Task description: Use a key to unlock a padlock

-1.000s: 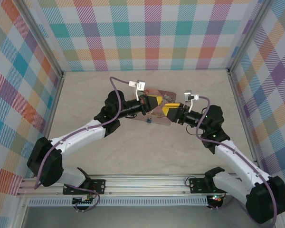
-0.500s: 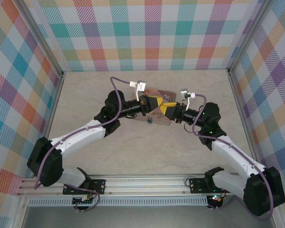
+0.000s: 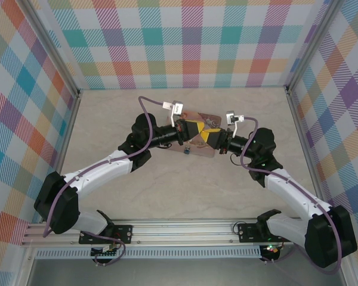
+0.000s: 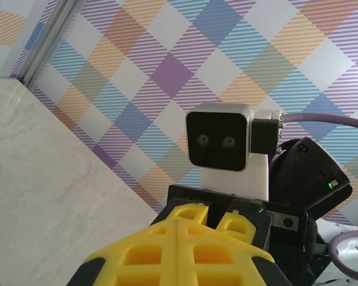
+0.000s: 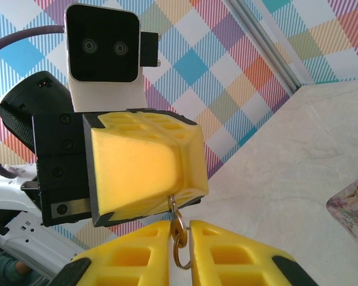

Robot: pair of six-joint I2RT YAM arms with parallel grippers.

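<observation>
Both grippers meet above the pink tin. In the right wrist view the key [image 5: 179, 227] hangs on a small ring from the tips of my left gripper [image 5: 169, 205], which is shut on its upper end. My right gripper [image 5: 180, 231] has its yellow jaws drawn in on either side of the key's lower part. From the left wrist view my left gripper [image 4: 178, 219] has its jaws pressed together. In the top view the left gripper [image 3: 197, 127] and right gripper [image 3: 212, 138] face each other. The tiny blue padlock [image 3: 187, 151] lies on the tin, at its front edge.
The pink illustrated tin [image 3: 210, 117] lies flat on the beige table [image 3: 137, 190] under both grippers; a corner of the tin [image 5: 353, 205] appears in the right wrist view. Checked walls enclose the table on three sides, with a metal rail [image 3: 179, 229] at the near edge.
My right arm has moved left toward the left gripper, and its jaws have closed in on the hanging key. The left arm has stayed still.
</observation>
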